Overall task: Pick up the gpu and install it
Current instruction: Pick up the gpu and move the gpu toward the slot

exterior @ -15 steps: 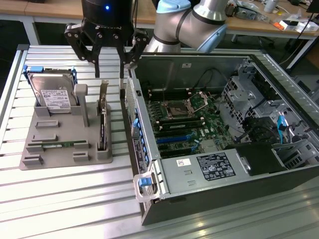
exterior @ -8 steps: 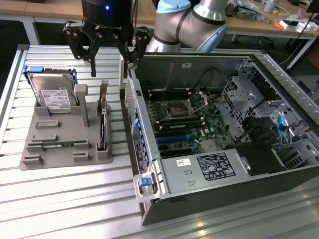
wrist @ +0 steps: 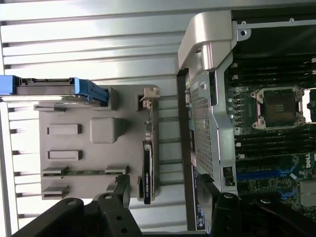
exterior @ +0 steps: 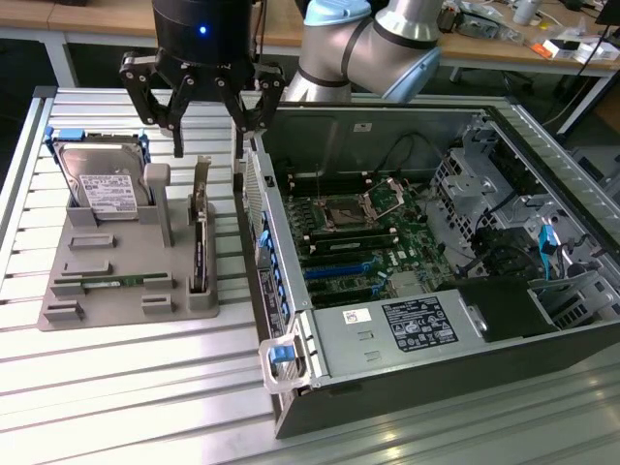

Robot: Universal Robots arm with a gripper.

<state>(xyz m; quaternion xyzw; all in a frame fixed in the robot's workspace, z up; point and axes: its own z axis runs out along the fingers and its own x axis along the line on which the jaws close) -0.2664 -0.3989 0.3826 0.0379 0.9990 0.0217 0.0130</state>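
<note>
The gpu (exterior: 201, 247) is a thin black card standing on edge in a slot of the grey holder (exterior: 107, 254), its metal bracket (exterior: 201, 184) at the far end. My gripper (exterior: 208, 145) hangs open just above that bracket end, one finger on either side, touching nothing. In the wrist view the gpu (wrist: 148, 170) lies between the two dark fingers (wrist: 121, 190), and my gripper (wrist: 165, 190) holds nothing. The open computer case (exterior: 291, 320) stands just to the exterior view's right of the holder, with blue expansion slots (exterior: 339, 269) on its motherboard.
A silver hard drive (exterior: 102, 184) with blue rails stands at the holder's back, and a green memory stick (exterior: 111, 281) lies near its front. The case's perforated side wall (exterior: 254, 194) rises close beside the gpu. The slatted metal table (exterior: 126, 387) extends in front.
</note>
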